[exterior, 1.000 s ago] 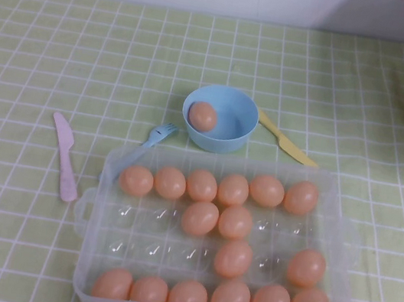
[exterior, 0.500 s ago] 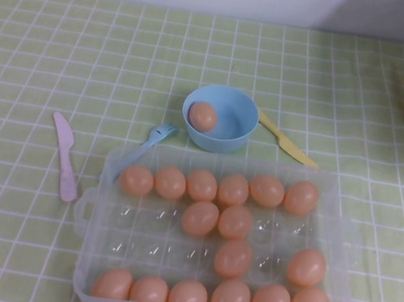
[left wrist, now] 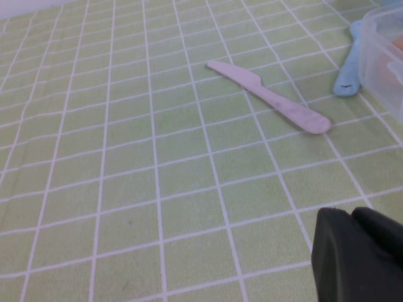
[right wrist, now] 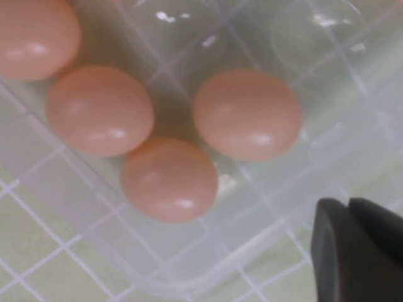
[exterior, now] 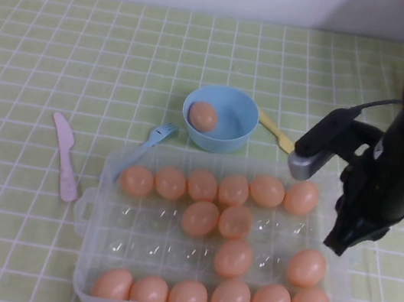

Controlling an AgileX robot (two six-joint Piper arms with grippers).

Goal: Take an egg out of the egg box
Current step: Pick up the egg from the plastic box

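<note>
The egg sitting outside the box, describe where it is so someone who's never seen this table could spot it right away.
Start at the egg box, the big clear tray nearest the robot, with the right gripper above its right edge; the left gripper is parked away from the pink knife. Just beyond the tray stands a light blue bowl. The egg lies alone inside it, not in a dimple.

Even soft light, blurred close-ups

Bowl (exterior: pixel 220 118) behind egg box (exterior: pixel 136 221) (touching)
</note>
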